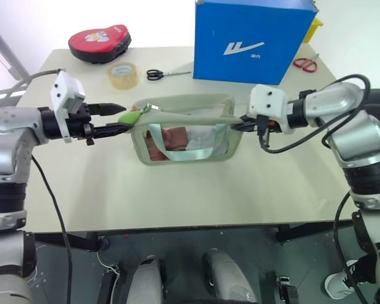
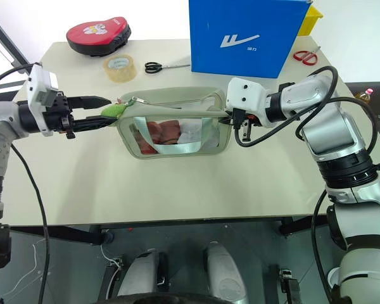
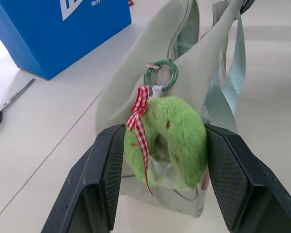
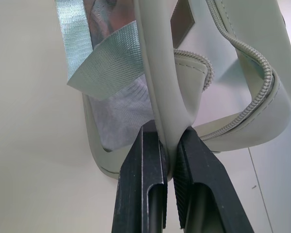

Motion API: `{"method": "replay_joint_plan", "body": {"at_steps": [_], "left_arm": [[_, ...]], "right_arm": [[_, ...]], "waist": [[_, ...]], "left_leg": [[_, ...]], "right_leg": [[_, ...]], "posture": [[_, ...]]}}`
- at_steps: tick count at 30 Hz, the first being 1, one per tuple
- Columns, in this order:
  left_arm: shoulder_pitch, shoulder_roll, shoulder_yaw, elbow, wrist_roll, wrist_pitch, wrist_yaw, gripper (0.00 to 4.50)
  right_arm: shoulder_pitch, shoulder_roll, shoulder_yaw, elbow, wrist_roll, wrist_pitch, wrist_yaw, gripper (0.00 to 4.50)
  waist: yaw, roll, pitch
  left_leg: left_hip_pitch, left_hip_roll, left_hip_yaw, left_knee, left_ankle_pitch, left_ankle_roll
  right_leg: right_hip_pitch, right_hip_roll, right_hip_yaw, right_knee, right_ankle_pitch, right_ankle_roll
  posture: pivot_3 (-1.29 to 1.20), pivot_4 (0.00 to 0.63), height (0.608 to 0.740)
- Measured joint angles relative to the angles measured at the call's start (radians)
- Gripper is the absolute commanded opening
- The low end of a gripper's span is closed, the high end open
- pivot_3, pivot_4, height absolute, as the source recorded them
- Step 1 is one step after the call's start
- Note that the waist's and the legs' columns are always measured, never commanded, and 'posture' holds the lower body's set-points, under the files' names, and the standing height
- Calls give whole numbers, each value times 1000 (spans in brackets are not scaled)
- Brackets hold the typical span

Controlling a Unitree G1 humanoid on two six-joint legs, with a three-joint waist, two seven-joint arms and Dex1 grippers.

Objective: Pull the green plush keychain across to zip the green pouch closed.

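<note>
Mid-task, judging by the layout: zip of the green pouch (image 1: 187, 130) apparently still open, top edges gaping from end to end, slider and ring sitting at the pouch's 9 o'clock end. Right gripper (image 4: 167, 145) clamped tight on a fold of pouch edge at the 3 o'clock end, anchoring the case above the table (image 1: 177, 190). Left gripper (image 3: 160, 150) at 9 o'clock of the pouch, fingers (image 3: 109, 165) standing partly apart, bracketing the green plush keychain (image 3: 172, 145); plush seems to brush both pads, but a firm pinch not certain from the wrist view.

Next move, as a judgement: squeeze the plush properly, then draw it along the zip line toward 3 o'clock, against the right gripper's hold, keeping the pull level with the teeth. Risk: soft plush slipping out, or checked ribbon (image 3: 138, 121) and ring taking the strain at an angle and jamming the slider.

Pouch lying mid-table, blue box (image 1: 250, 38) at its 12 o'clock, tape roll (image 1: 122, 75) and scissors (image 1: 161, 74) toward 11 o'clock, well apart.
</note>
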Motion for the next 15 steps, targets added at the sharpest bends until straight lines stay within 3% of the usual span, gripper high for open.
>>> {"method": "replay_joint_plan", "body": {"at_steps": [3,4,15], "left_arm": [[1,7,2,0,0,13,-1,193],[0,7,2,0,0,15,-2,84],[-92,-33,-5,-15,-16,41,5,84]], "right_arm": [[0,1,0,2,-1,1,-1,0],[0,1,0,2,-1,1,-1,0],[0,10,0,7,-5,15,-15,0]], "waist": [[0,0,0],[0,0,0],[1,0,0]], "left_leg": [[0,0,0,0,0,0],[0,0,0,0,0,0],[0,0,0,1,0,0]], "right_leg": [[0,0,0,0,0,0],[0,0,0,0,0,0],[1,0,0,0,0,0]], "posture": [[0,150,737],[0,150,737],[0,150,737]]}}
